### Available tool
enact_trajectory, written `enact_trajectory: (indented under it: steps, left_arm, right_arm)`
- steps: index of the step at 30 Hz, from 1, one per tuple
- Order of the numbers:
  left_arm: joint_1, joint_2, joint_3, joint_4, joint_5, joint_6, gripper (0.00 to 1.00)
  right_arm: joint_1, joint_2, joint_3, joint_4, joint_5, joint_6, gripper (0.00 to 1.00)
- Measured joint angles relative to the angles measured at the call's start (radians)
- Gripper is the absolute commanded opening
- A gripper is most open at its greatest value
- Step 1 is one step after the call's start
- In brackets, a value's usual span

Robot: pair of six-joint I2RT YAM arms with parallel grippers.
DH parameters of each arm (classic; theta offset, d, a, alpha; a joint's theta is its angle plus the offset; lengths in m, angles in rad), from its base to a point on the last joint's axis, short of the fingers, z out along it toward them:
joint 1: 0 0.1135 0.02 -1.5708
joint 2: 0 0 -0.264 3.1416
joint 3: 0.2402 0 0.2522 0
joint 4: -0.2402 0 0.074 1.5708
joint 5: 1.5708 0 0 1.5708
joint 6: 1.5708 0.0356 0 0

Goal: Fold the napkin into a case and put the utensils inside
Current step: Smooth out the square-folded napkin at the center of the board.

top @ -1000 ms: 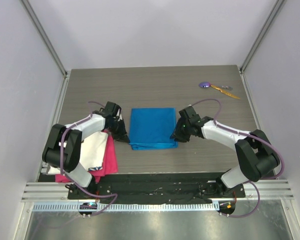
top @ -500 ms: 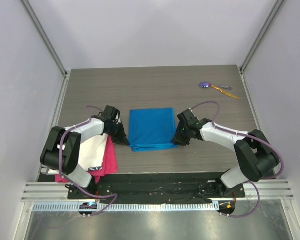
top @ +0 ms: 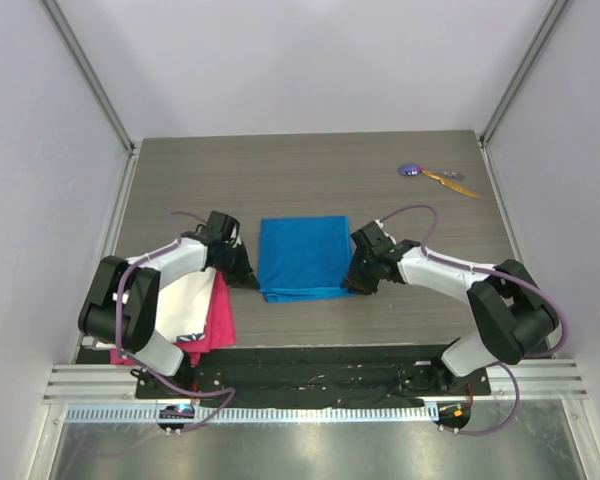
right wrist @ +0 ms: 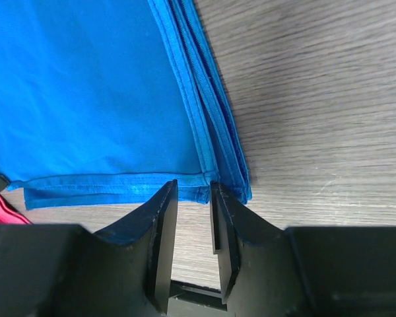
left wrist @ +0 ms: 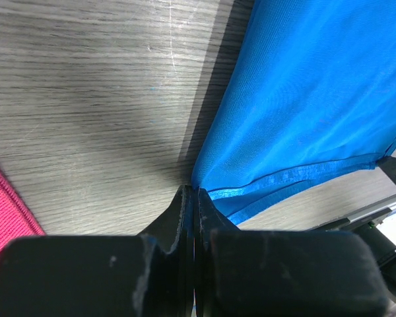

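The blue napkin [top: 302, 257] lies folded into a rough square at the table's middle. My left gripper [top: 250, 278] is shut on its near left corner; in the left wrist view the cloth [left wrist: 317, 86] rises into the closed jaws [left wrist: 194, 191]. My right gripper [top: 352, 284] is at the near right corner. Its jaws [right wrist: 194, 188] stand a little apart, with the tips over the stacked hem of the napkin [right wrist: 86, 86] and bare table between the fingers. The utensils lie far right: one with a purple head [top: 410, 169], one orange-yellow [top: 450, 181].
A white cloth [top: 185, 300] and a pink cloth [top: 218, 315] lie stacked under the left arm at the near left; a strip of the pink cloth [left wrist: 6, 198] shows in the left wrist view. Metal frame posts line both table sides.
Only the right gripper has slid a little toward the near edge along the napkin's side. The right one has moved in to the near right corner, and the left has stayed shut.
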Motion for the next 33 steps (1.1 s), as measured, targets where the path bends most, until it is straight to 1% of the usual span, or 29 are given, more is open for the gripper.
enact_trajectory:
  steps: [15,18,19,22,27,28,29,30,33]
  left_arm:
    - [0.000,-0.006,-0.008,0.014,0.010,-0.003,0.00]
    - [0.000,-0.010,-0.017,0.024,0.012,-0.004,0.00]
    - [0.000,-0.013,-0.020,0.026,0.013,-0.004,0.00]
    - [0.000,-0.018,-0.027,0.032,0.015,-0.004,0.00]
    - [0.000,-0.029,-0.040,0.041,0.024,-0.010,0.00]
    - [0.000,-0.032,-0.041,0.040,0.026,-0.011,0.00]
    - [0.000,-0.036,-0.041,0.040,0.026,-0.011,0.00]
    - [0.000,-0.040,-0.040,0.040,0.026,-0.011,0.00]
    - [0.000,-0.052,-0.036,0.034,0.026,-0.010,0.00]
  right_arm:
    - [0.021,0.020,0.001,-0.005,0.045,0.053,0.35]
    - [0.027,0.022,0.001,-0.005,0.059,0.078,0.33]
    - [0.029,0.023,0.002,-0.004,0.062,0.087,0.32]
    - [0.035,0.029,0.005,-0.003,0.071,0.114,0.23]
    - [0.043,0.034,0.005,-0.006,0.092,0.150,0.11]
    - [0.045,0.034,0.005,-0.008,0.098,0.153,0.07]
    - [0.046,0.034,0.007,-0.013,0.104,0.153,0.06]
    - [0.046,0.034,0.010,-0.019,0.111,0.150,0.01]
    - [0.047,0.033,0.024,-0.047,0.133,0.139,0.01]
